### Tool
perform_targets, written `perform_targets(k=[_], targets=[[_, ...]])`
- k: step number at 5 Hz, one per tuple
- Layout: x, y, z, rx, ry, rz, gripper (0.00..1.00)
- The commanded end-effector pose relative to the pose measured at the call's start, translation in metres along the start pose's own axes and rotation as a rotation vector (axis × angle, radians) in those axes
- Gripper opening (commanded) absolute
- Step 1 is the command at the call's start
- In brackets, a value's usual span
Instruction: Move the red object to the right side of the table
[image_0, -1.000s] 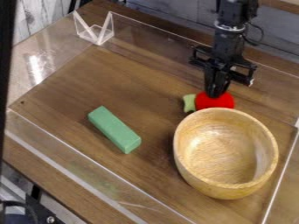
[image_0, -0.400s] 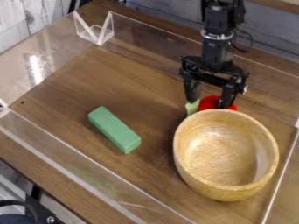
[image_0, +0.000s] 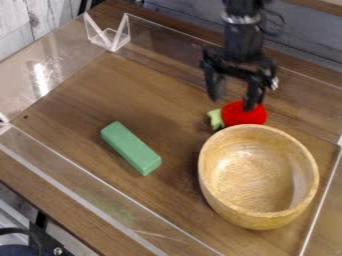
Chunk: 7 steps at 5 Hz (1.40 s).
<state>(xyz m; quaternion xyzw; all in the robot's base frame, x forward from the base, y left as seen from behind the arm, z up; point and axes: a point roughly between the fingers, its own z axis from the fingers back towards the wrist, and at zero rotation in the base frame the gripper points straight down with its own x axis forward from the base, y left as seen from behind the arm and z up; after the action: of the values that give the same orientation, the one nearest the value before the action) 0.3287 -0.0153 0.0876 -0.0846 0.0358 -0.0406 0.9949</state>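
The red object (image_0: 245, 112) is a small red toy fruit with a pale green leafy tip pointing left. It lies on the table (image_0: 120, 90) just behind the rim of a wooden bowl, at the right. My gripper (image_0: 238, 91) hangs just above and behind it, pointing down, fingers (image_0: 210, 88) spread wide open with nothing between them. The fruit is free of the fingers.
A round wooden bowl (image_0: 258, 176) stands at the front right, close to the fruit. A green rectangular block (image_0: 131, 147) lies left of the bowl. Low clear plastic walls (image_0: 80, 205) border the table, and a clear stand (image_0: 107, 32) sits at the back left.
The gripper was shut on the red fruit. It has opened, let the fruit go, and risen up and slightly left. The fruit stays on the table.
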Motion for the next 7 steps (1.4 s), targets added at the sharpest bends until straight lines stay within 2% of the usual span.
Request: perform_targets(k=[1,2,3,4,6,7], targets=[[-0.009,0.034,0.052,0.014,-0.132,0.075,1.0],[-0.015,0.047,0.065,0.023,-0.176,0.111,1.0],[-0.018,0.054,0.061,0.028,-0.189,0.146,1.0],[-0.02,0.063,0.055,0.031,-0.219,0.181,1.0],[-0.034,0.07,0.057,0.051,-0.227,0.263,1.0],[-0.036,0.081,0.047,0.062,-0.23,0.262,1.0]])
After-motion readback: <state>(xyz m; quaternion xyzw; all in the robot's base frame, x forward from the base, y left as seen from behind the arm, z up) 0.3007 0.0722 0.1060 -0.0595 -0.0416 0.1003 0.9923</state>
